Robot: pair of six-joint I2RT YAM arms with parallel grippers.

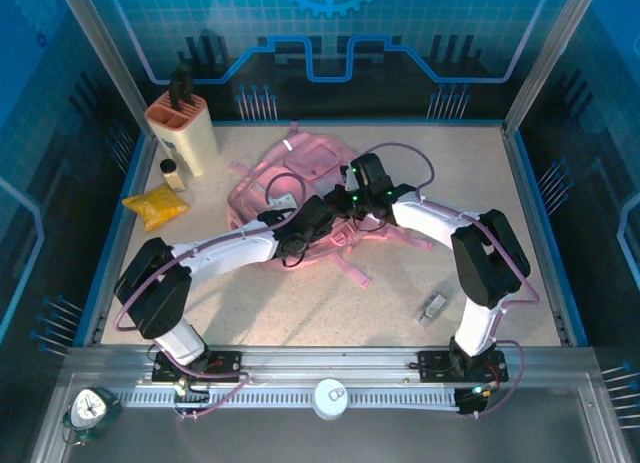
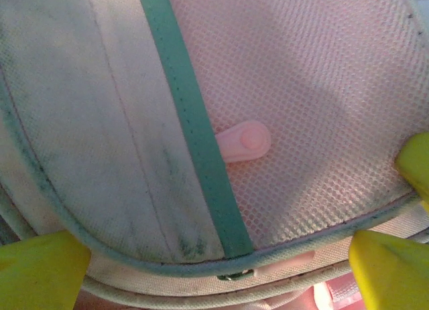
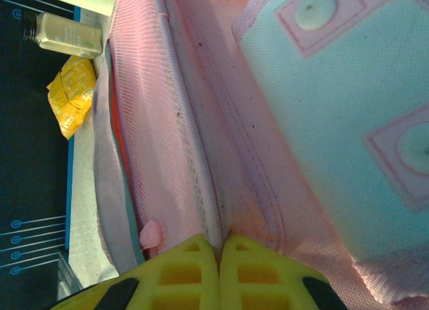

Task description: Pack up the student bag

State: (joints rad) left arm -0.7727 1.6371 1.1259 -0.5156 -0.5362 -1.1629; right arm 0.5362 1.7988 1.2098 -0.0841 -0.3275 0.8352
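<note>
Top view: a speckled pale surface (image 1: 300, 313) inside a blue-walled enclosure. The student bag (image 1: 280, 188), pink with pale trim, lies flat just past the centre of the surface, toward 12 o'clock. Its loose straps trail toward 5 o'clock. Both arms reach in from the near edge and meet over the middle of the bag.

At 10 o'clock from the bag stands a cream and orange holder (image 1: 185, 128) with dark handles sticking up. A small dark-capped bottle (image 1: 172, 173) stands just beside the holder, and a yellow packet (image 1: 155, 205) lies at the bag's 9 o'clock, near the bottle. A small grey object (image 1: 433, 306) lies well apart from the bag at 5 o'clock.

Left wrist view: the left claw (image 2: 214, 266) is spread wide, holding nothing, with one yellow finger (image 2: 40, 270) at 8 o'clock and the other at 4 o'clock. Close in front is the bag's pink mesh, crossed by a teal strip (image 2: 194, 122), with a small pink tab (image 2: 244, 141) lying on the mesh.

Right wrist view: the right claw (image 3: 219, 246) has its yellow tips pressed together at 6 o'clock. A pink seam of the bag runs straight down to the tips. It is not possible to tell whether fabric is pinched between them. The bottle and the packet appear at 10 o'clock.
</note>
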